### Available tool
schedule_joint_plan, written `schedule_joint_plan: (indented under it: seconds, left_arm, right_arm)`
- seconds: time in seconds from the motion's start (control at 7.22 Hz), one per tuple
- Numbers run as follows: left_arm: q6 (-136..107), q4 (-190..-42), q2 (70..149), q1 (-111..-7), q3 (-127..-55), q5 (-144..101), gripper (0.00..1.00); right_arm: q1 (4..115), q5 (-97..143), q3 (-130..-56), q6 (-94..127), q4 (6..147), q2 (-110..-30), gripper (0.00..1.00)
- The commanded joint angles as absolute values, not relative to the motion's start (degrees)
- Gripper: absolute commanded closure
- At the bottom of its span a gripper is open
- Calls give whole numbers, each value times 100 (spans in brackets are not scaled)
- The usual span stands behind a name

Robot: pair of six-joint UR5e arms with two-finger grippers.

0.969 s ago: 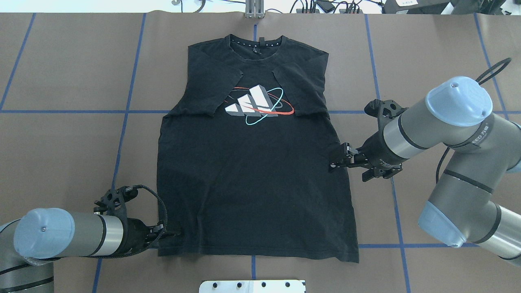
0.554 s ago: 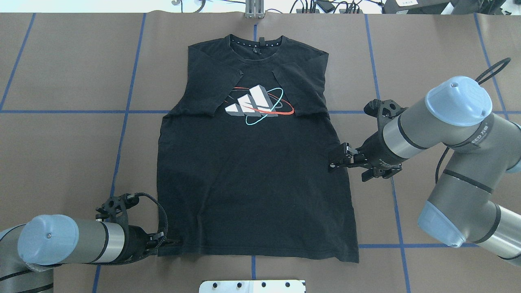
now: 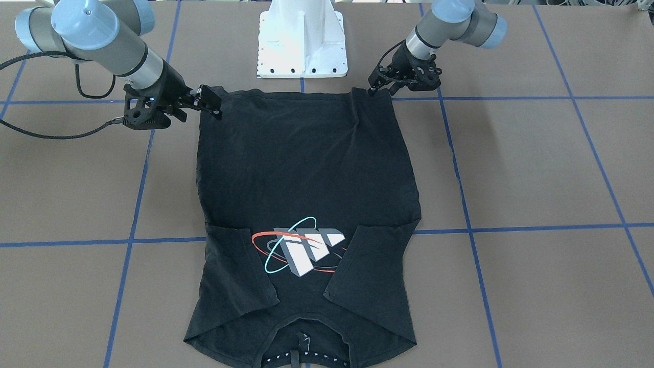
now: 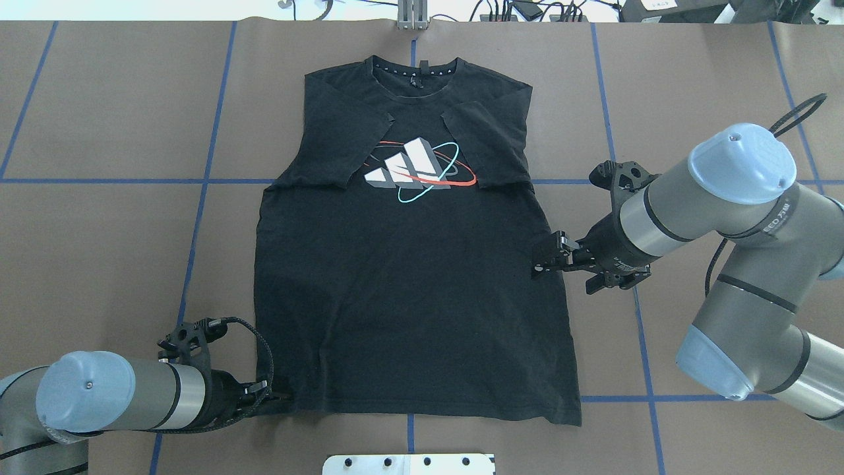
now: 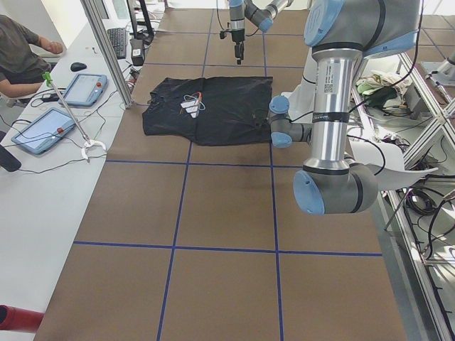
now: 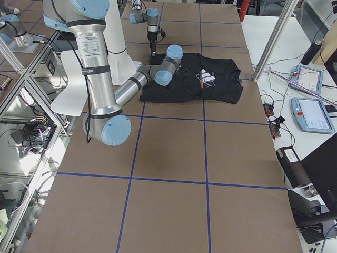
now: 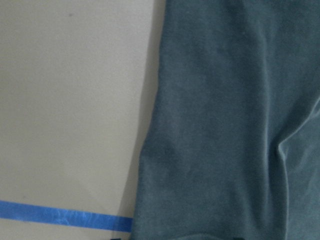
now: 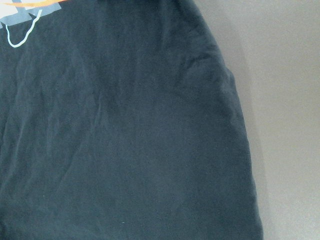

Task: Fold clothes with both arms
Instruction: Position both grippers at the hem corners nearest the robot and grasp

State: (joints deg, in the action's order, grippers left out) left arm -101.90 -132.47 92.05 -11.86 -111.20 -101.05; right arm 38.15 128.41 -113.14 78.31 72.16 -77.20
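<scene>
Black T-shirt [image 4: 409,290]: flat on bench [image 4: 105,251], sleeves folded in. L claw [image 4: 282,396]: at shirt's left hem corner, open/closed can't tell. R claw [image 4: 539,260]: jaws apart, at shirt's right side edge.

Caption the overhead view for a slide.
Black T-shirt flat, sleeves folded in; left gripper at hem corner, right gripper at side edge.

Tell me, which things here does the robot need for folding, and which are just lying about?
Part of the job: black T-shirt; left gripper at its hem corner; right gripper at its side edge.
Just lying about: two tablets, keyboard and mouse on the side bench.
</scene>
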Motion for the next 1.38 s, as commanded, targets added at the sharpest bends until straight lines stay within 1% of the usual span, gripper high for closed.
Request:
schedule_joint_plan:
  seconds: [0.0,0.14,0.28,0.42,0.55,0.69,0.97,1.25]
  left_arm:
    - [-10187,-13236,9220,-1152,-11118,-10116,30]
    - [-10195,-13228,9246,-1151,-11118,-10134,45]
    - [-10187,-13149,9272,-1151,-11118,-10142,68]
    - [-10195,-13096,9281,-1151,-11127,-10151,97]
    - [-10195,-13070,9281,-1151,-11127,-10160,100]
    - [-10195,-13069,9264,-1160,-11136,-10169,100]
    - [-10195,-13069,9194,-1282,-11389,-10519,100]
    - [-10195,-13069,9202,-1310,-11469,-10529,100]
  right_arm:
    - [3814,12850,-11303,7831,7207,-7717,0]
    - [3814,12850,-11303,7831,7207,-7717,0]
    - [3814,12850,-11303,7831,7207,-7717,0]
    - [3814,12850,-11303,7831,7207,-7725,0]
    - [3814,12841,-11294,7831,7207,-7726,0]
    - [3814,12850,-11285,7822,7207,-7743,0]
    - [3806,12789,-11294,7787,7172,-7857,0]
    - [3570,12648,-11426,7813,7163,-8146,0]
